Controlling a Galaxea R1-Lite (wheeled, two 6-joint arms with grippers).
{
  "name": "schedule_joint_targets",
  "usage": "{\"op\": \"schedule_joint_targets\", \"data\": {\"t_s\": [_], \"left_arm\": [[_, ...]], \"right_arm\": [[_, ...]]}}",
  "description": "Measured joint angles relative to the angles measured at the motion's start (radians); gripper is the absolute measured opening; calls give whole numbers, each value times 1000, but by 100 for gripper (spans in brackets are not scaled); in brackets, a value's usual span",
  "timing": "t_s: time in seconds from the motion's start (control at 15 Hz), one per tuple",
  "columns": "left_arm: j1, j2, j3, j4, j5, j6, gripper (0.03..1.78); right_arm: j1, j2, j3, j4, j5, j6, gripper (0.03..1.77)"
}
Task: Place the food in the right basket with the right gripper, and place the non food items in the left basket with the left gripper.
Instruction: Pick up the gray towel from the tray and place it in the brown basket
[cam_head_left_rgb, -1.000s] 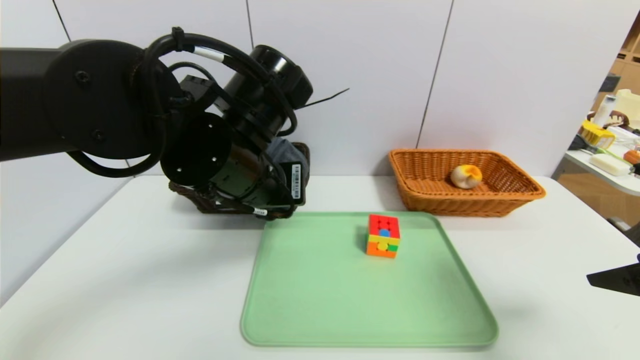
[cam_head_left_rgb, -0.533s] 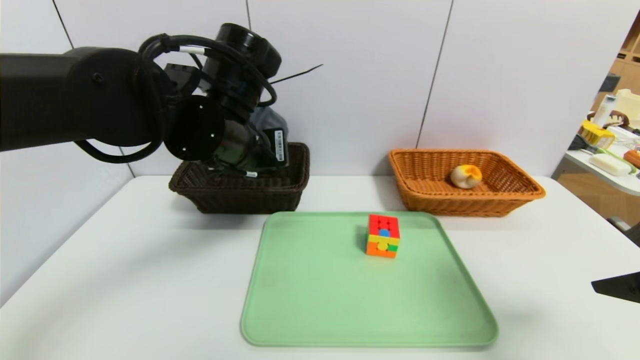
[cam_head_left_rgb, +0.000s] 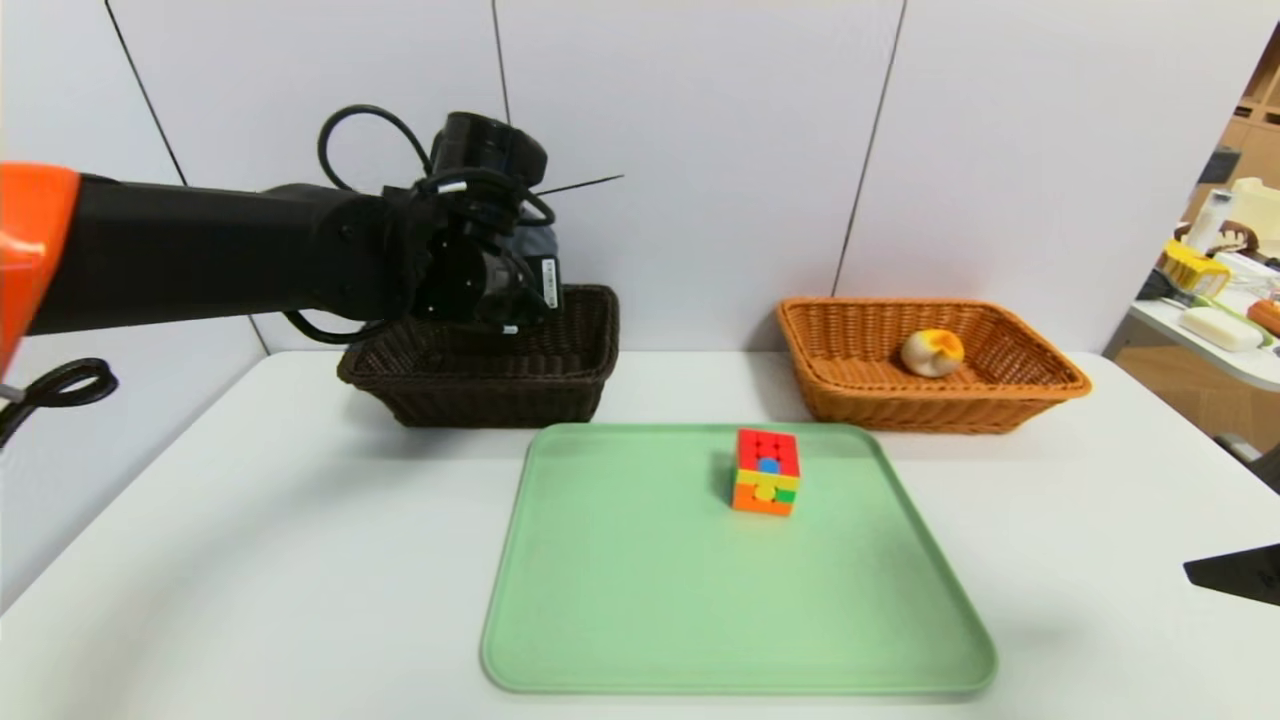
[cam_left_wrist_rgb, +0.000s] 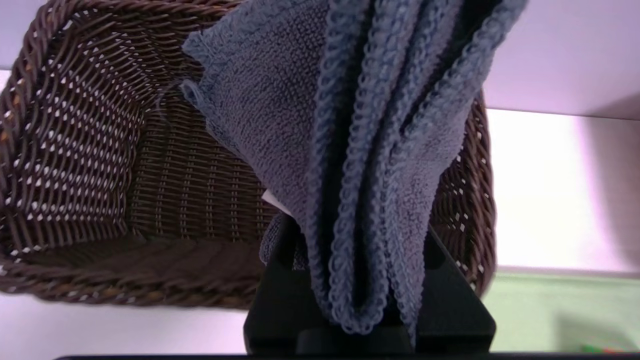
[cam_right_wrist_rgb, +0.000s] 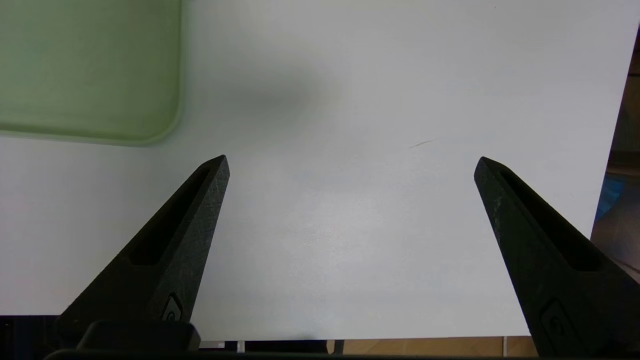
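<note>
My left gripper (cam_left_wrist_rgb: 357, 240) is shut on a grey-blue cloth (cam_left_wrist_rgb: 350, 150), which hangs folded between its fingers over the dark brown left basket (cam_left_wrist_rgb: 75, 150). The head view shows that gripper (cam_head_left_rgb: 520, 290) above the left basket (cam_head_left_rgb: 480, 385), the cloth (cam_head_left_rgb: 537, 245) just behind it. A multicoloured puzzle cube (cam_head_left_rgb: 767, 471) stands on the green tray (cam_head_left_rgb: 640, 620). A pale, orange-topped bun (cam_head_left_rgb: 932, 352) lies in the orange right basket (cam_head_left_rgb: 1040, 385). Over bare table by the tray's corner (cam_right_wrist_rgb: 90, 65), my right gripper (cam_right_wrist_rgb: 350, 165) stands open and holds nothing.
The white table (cam_head_left_rgb: 250, 560) carries both baskets along its back edge, against the wall. The tray lies in the middle front. My right gripper (cam_head_left_rgb: 1235, 572) shows only at the head view's right edge. A cluttered side table (cam_head_left_rgb: 1220, 320) stands beyond the right side.
My left arm has swung back and away from the camera, carrying the cloth to a spot above the dark basket. The cube, the bun and the right gripper have not moved.
</note>
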Motion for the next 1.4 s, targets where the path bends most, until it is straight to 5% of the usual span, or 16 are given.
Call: {"op": "schedule_joint_targets", "data": {"t_s": [0.53,0.93,1.4], "left_arm": [[63,142,-35,-91,-2,41,34],[65,150,-54,-87,-3,44,108],[65,145,-54,-87,-3,44,145]], "right_arm": [[0,24,-5,-18,-1,-1,170],[1,46,-5,-35,-1,-2,170],[1,52,-3,-34,-1,-2,170]]}}
